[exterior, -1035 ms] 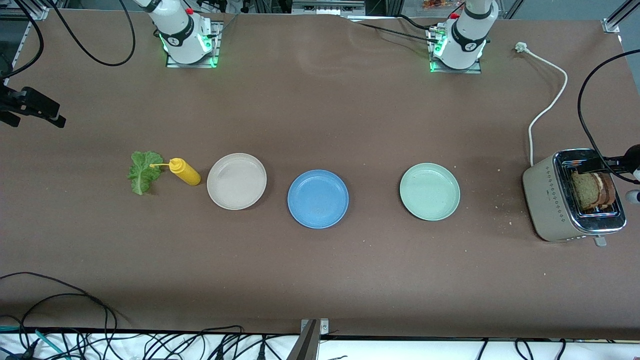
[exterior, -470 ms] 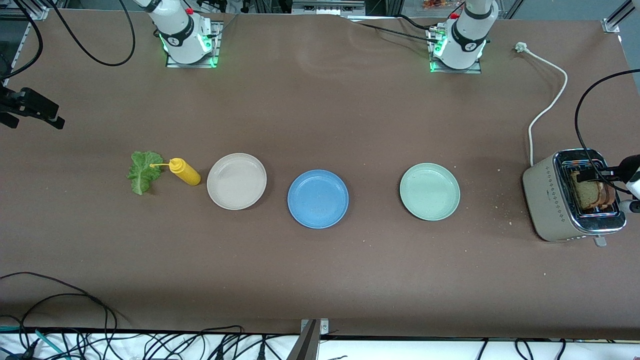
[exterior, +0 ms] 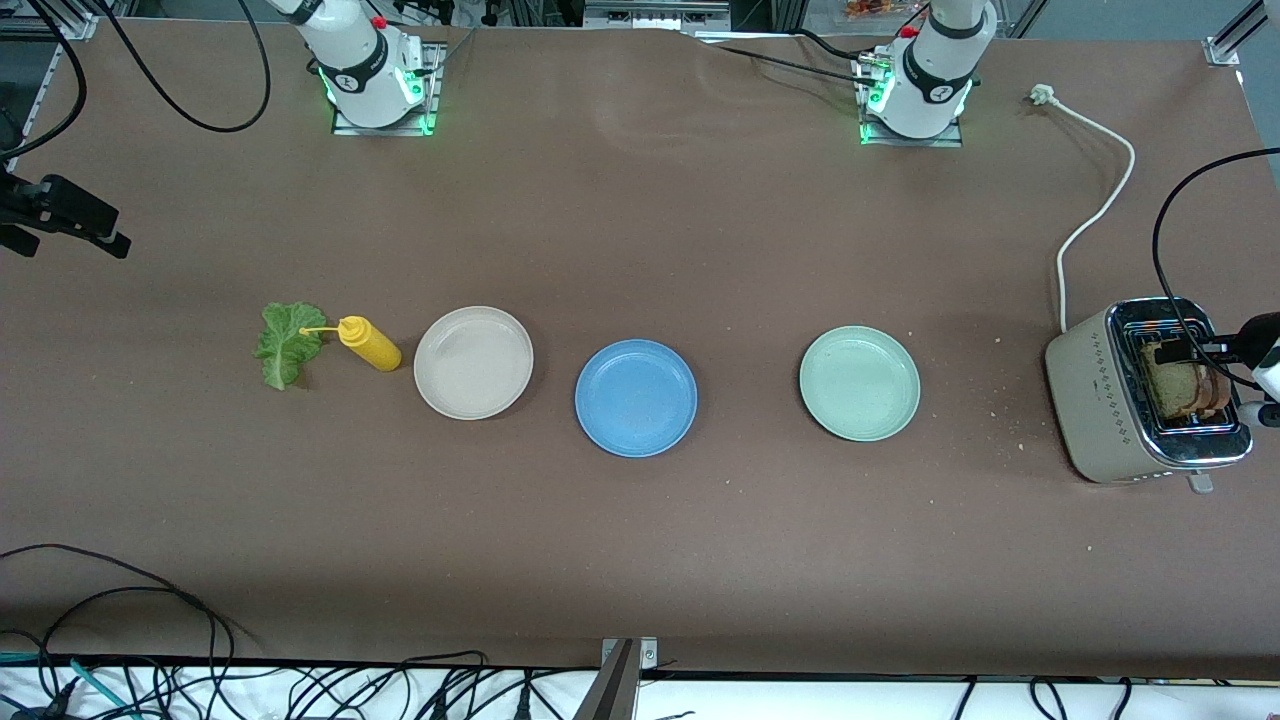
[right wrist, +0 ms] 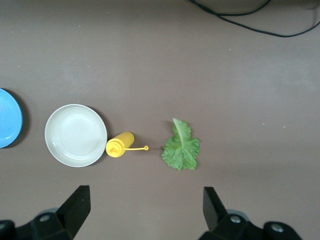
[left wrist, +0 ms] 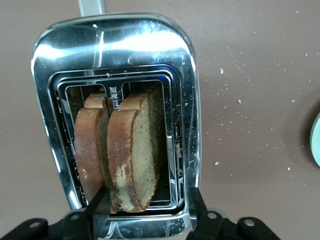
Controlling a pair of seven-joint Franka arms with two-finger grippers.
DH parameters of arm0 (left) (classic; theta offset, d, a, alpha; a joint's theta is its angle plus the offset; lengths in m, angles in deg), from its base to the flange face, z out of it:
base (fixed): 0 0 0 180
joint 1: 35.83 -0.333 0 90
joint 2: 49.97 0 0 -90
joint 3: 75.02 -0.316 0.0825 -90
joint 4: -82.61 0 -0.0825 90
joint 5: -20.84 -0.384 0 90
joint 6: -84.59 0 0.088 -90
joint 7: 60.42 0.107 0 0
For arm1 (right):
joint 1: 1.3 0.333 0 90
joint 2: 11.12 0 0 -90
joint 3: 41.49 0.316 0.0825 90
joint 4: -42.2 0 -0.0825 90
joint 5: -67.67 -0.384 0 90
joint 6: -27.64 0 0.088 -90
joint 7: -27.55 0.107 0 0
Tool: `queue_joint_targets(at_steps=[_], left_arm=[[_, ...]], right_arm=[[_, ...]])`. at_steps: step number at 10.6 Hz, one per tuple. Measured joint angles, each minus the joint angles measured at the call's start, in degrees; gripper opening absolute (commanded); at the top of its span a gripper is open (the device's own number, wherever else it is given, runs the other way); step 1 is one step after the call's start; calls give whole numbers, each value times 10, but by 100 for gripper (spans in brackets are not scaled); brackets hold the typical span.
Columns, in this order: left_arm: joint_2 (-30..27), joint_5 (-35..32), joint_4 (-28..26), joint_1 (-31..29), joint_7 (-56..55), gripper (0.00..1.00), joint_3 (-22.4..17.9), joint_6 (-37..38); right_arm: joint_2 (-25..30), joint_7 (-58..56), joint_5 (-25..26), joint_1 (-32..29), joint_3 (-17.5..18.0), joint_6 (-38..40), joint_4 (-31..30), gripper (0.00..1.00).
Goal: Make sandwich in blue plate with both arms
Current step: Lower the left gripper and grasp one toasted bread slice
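Observation:
Two brown bread slices (exterior: 1185, 385) stand in the slots of a beige toaster (exterior: 1100, 400) at the left arm's end of the table. In the left wrist view my left gripper (left wrist: 147, 202) is open low over the toaster (left wrist: 115, 45). One finger sits by the gap between the slices and the other over the chrome rim, so they straddle one slice (left wrist: 135, 150); the second slice (left wrist: 89, 145) stands beside it. The blue plate (exterior: 636, 397) is empty mid-table. The lettuce leaf (exterior: 285, 343) lies toward the right arm's end. My right gripper (right wrist: 147, 200) is open, high over the lettuce (right wrist: 181, 147).
A yellow squeeze bottle (exterior: 368, 342) lies between the lettuce and an empty beige plate (exterior: 473, 361). An empty pale green plate (exterior: 859, 382) sits between the blue plate and the toaster. The toaster's white cord (exterior: 1100, 200) runs toward the left arm's base. Crumbs lie near the toaster.
My left gripper has come down closer over the toaster and the bread, mostly in the first half second. The right arm and the things on the table have not moved.

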Motion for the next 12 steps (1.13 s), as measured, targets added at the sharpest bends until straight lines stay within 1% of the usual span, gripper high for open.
queue_joint_targets(at_steps=[2, 3, 5, 6, 8, 9, 10, 12], left_arm=[[3, 0, 0, -2, 3, 68, 0, 0], [3, 0, 0, -2, 4, 63, 0, 0], [4, 0, 0, -2, 4, 50, 0, 0], [7, 0, 0, -3, 4, 41, 0, 0], [11, 0, 0, -4, 4, 18, 0, 0], [11, 0, 0, -5, 4, 8, 0, 0], [12, 0, 1, -5, 4, 2, 0, 0], [15, 0, 1, -5, 4, 0, 0, -1]], right_arm=[[0, 0, -20, 0, 1, 0, 0, 100], [0, 0, -30, 0, -1, 0, 0, 100], [0, 0, -37, 0, -2, -1, 0, 100], [0, 0, -38, 0, -2, 0, 0, 100], [0, 0, -38, 0, -1, 0, 0, 100], [0, 0, -38, 0, -1, 0, 0, 100], [1, 0, -38, 0, -1, 0, 0, 100], [1, 0, -38, 0, 0, 0, 0, 100]])
